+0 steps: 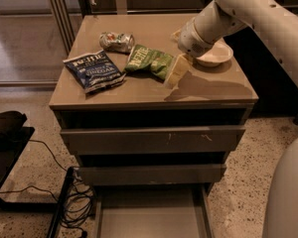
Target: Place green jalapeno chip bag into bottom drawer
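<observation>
The green jalapeno chip bag (pixel 148 61) lies crinkled on the cabinet top, near its middle. My gripper (pixel 173 76) hangs from the white arm coming in from the upper right. Its pale fingers (pixel 177 69) point down and left and sit at the bag's right end, over or against it. The bottom drawer (pixel 151 214) is pulled out at the foot of the cabinet, showing a flat grey floor and thin side walls.
A dark blue chip bag (pixel 94 71) lies left of the green one. A crushed silvery can (pixel 116 41) lies behind them. A white bowl (pixel 214 55) sits at the right, partly behind the arm. Cables (pixel 72 202) trail on the floor at left.
</observation>
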Robot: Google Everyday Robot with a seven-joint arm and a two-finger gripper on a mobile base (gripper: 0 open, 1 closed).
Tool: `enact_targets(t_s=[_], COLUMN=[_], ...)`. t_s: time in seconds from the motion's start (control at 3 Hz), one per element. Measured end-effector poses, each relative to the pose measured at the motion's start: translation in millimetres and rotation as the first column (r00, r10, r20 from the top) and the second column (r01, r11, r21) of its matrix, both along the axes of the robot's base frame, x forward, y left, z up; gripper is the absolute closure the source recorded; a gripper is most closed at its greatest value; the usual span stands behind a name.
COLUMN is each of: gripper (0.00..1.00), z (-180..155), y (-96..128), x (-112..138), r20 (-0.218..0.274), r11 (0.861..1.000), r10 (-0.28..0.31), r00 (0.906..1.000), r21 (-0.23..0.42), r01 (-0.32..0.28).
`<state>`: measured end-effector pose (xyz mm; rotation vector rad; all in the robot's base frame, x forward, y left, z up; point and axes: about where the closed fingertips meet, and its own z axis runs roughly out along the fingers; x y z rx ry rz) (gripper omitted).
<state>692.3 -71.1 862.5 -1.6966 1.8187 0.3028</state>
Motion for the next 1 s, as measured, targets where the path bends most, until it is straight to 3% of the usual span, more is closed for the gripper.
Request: enact_targets(t_s=[1.0], gripper=[0.0], z=[-30.2], y=[22.8], x=[20.3], r20=[-0.088], r11=[0.999], r10=[-0.014], r00=[0.996], r21=[0.036], r01=[0.017])
